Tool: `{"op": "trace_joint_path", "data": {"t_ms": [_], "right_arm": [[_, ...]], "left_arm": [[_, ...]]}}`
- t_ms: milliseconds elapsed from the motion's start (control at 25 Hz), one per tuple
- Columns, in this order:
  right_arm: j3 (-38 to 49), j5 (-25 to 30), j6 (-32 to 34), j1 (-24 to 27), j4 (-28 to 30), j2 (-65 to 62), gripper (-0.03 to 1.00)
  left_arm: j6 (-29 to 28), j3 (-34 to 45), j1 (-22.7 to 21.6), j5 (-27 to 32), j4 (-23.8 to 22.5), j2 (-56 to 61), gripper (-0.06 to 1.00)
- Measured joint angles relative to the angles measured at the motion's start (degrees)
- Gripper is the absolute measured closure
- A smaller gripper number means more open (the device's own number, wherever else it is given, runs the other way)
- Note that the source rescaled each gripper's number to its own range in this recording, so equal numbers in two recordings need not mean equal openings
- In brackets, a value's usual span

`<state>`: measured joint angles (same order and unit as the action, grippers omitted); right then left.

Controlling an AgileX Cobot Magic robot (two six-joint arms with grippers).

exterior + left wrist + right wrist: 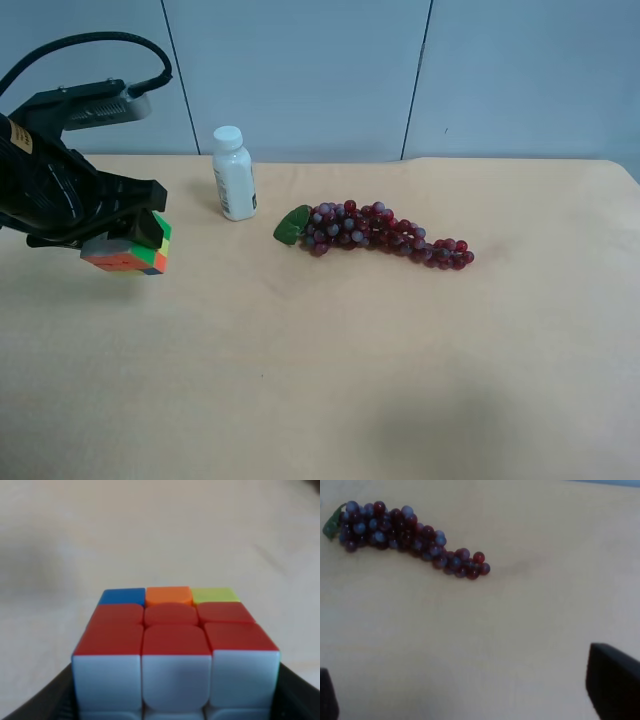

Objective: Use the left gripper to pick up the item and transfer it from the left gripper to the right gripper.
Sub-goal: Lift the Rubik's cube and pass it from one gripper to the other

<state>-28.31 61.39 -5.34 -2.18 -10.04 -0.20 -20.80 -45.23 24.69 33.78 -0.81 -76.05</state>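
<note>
The puzzle cube [131,250] is held above the table at the exterior high view's left, between the black fingers of my left gripper [122,240]. In the left wrist view the cube [175,645] fills the lower middle, with red squares on top and white squares facing the camera. A dark finger [42,706] shows at each side of it. My right gripper [470,700] shows only in the right wrist view. Its two black fingertips [612,682] stand far apart over bare table, open and empty. It is out of the exterior high view.
A white bottle [233,174] stands upright at the back of the tan table [330,370]. A red-purple grape bunch [385,232] with a green leaf lies right of it and also shows in the right wrist view [405,537]. A grey wall runs behind.
</note>
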Motion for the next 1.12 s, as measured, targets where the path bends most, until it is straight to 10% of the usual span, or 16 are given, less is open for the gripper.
{"op": "trace_joint_path", "data": {"t_ms": [680, 1120], "right_arm": [[0.00, 0.00, 0.00, 0.00, 0.00, 0.00, -0.03], [0.00, 0.00, 0.00, 0.00, -0.04, 0.00, -0.03]], "left_arm": [[14.87, 0.45, 19.97, -18.60, 0.20, 0.06, 0.94], [15.96, 11.46, 22.96, -34.96, 5.27, 4.40, 0.94]]}}
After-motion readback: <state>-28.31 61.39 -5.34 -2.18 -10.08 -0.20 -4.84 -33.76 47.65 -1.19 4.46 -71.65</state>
